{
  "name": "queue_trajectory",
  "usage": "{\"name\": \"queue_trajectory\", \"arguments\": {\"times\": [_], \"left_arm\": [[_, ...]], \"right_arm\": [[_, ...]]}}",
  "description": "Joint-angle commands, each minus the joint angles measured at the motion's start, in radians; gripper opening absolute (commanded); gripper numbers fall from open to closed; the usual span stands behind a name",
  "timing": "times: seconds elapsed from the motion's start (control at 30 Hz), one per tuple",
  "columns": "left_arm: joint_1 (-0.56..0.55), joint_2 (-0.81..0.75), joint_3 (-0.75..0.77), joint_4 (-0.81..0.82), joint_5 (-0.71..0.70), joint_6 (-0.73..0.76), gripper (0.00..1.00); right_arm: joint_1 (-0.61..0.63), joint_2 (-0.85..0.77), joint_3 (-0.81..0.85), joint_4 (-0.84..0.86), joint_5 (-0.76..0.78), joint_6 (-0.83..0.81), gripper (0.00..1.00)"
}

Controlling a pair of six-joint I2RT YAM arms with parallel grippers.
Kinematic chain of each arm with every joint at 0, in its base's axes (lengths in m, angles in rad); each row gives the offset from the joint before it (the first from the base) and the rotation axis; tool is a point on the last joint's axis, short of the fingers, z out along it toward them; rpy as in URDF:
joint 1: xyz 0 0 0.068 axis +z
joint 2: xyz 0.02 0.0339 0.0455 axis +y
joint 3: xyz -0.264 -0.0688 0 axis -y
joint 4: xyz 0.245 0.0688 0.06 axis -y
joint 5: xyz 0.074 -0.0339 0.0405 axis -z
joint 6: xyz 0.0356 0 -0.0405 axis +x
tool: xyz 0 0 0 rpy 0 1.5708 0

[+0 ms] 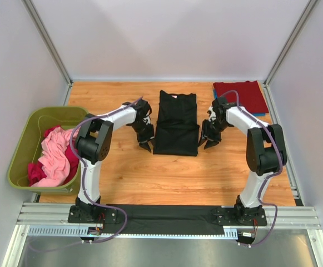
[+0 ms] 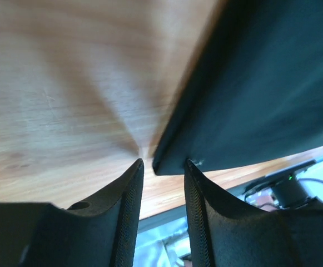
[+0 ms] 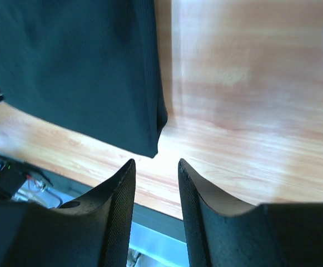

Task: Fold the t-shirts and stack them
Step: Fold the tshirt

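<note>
A black t-shirt (image 1: 176, 123) lies folded into a narrow strip in the middle of the table, its near part doubled over. My left gripper (image 1: 146, 146) is open and empty at its near left corner, which shows in the left wrist view (image 2: 250, 89) just past the fingertips. My right gripper (image 1: 210, 143) is open and empty beside its near right corner (image 3: 83, 72). A folded dark red t-shirt (image 1: 242, 96) lies on a blue one at the back right. Pink and magenta t-shirts (image 1: 53, 156) fill the bin.
An olive-green plastic bin (image 1: 33, 123) stands at the table's left edge. Grey walls enclose the wooden table (image 1: 167, 178) at the back and sides. A black mat (image 1: 167, 218) lies along the near rail between the arm bases.
</note>
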Motion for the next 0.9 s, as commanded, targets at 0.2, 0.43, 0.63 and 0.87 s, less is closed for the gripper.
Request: {"name": "queue_trajectory", "arguments": {"times": [0.2, 0.43, 0.63, 0.87], "left_arm": [[-0.003, -0.070, -0.114, 0.175, 0.104, 0.014, 0.43], [-0.003, -0.055, -0.127, 0.149, 0.094, 0.023, 0.38], [-0.003, -0.065, -0.108, 0.098, 0.080, 0.043, 0.17], [-0.003, -0.114, -0.097, 0.035, 0.057, 0.063, 0.42]], "right_arm": [[0.031, -0.056, -0.123, 0.222, -0.154, 0.006, 0.39], [0.031, -0.044, -0.168, 0.275, -0.149, 0.015, 0.39], [0.029, -0.085, -0.183, 0.215, -0.065, -0.006, 0.46], [0.032, -0.119, -0.212, 0.209, -0.063, -0.009, 0.47]]}}
